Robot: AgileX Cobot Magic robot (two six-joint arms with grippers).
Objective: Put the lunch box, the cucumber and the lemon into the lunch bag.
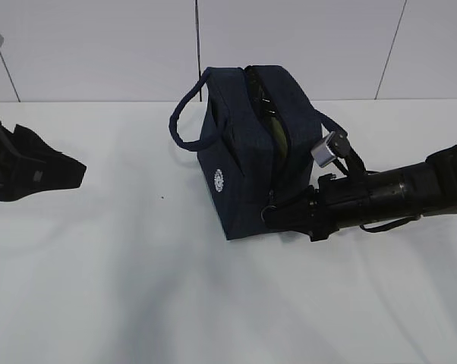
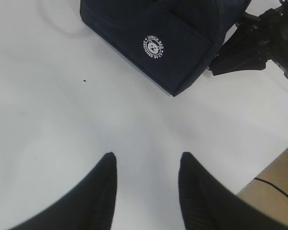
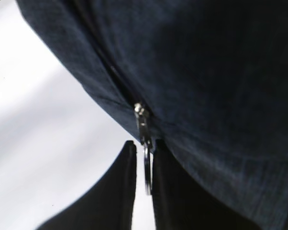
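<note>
lunch bag (image 1: 247, 152) | zipper pull (image 3: 146, 158) pinched between right hand (image 3: 145, 165) fingers

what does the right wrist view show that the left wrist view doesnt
Only the right wrist view shows the zipper pull with its silver ring pinched between the right hand's fingers. Only the left wrist view shows the white logo, the open, empty left hand and a table edge. Both show the lunch bag on the white table.

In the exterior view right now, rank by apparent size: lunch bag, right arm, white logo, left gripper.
1. lunch bag
2. right arm, close behind; nearness makes this unsure
3. left gripper
4. white logo
</note>
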